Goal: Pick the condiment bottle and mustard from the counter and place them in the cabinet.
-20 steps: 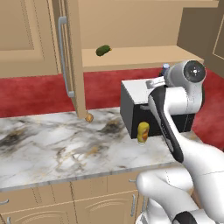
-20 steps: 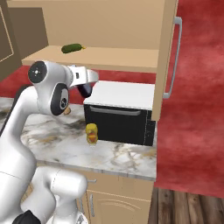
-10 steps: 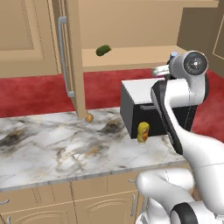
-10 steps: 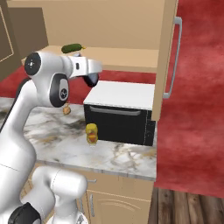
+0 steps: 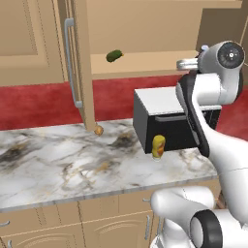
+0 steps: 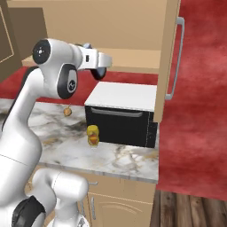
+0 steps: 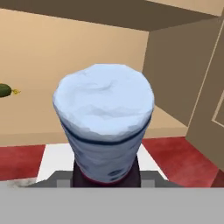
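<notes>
Blue-capped condiment bottle (image 7: 104, 127) has risen to the cabinet (image 7: 78, 57).

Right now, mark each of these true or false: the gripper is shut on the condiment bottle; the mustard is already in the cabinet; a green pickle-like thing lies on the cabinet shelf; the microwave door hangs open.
1. The gripper is shut on the condiment bottle. True.
2. The mustard is already in the cabinet. False: it stands on the counter in front of the microwave.
3. A green pickle-like thing lies on the cabinet shelf. True.
4. The microwave door hangs open. False: it is closed.
</notes>
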Robot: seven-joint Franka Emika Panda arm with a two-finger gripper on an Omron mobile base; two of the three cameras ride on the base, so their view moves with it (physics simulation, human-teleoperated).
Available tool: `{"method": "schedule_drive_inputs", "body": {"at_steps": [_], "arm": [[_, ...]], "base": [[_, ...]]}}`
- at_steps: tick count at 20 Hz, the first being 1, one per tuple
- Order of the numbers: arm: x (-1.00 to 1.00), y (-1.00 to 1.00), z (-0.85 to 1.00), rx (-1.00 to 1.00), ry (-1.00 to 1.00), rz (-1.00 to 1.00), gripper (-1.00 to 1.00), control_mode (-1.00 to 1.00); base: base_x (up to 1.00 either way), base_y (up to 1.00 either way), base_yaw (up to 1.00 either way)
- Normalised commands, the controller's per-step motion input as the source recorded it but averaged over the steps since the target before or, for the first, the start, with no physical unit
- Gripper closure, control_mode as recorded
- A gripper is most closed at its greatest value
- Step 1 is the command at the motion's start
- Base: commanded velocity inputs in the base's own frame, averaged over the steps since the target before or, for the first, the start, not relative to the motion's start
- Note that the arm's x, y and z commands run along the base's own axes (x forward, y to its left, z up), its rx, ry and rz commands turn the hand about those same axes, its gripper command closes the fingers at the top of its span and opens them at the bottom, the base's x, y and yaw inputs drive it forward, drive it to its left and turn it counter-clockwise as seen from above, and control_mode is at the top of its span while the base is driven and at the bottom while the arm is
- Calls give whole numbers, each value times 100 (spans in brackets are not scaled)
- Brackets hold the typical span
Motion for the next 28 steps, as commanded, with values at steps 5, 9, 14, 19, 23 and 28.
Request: {"method": "schedule_drive_inputs", "body": {"at_steps": [5,9,14,19,23,28], "arm": [[1,-14,30,2,0,-1,100,-100],[0,0,30,-3,-2,-2,100,-100],[3,0,6,-1,-4,0,100,-100],[11,-4,0,0,-3,0,100,-100],[15,-6,-15,0,-2,0,100,-100],[16,-4,-17,0,-1,0,100,-100]], "base": [[0,0,0],[0,0,0],[0,0,0],[0,0,0],[0,0,0],[0,0,0]]}}
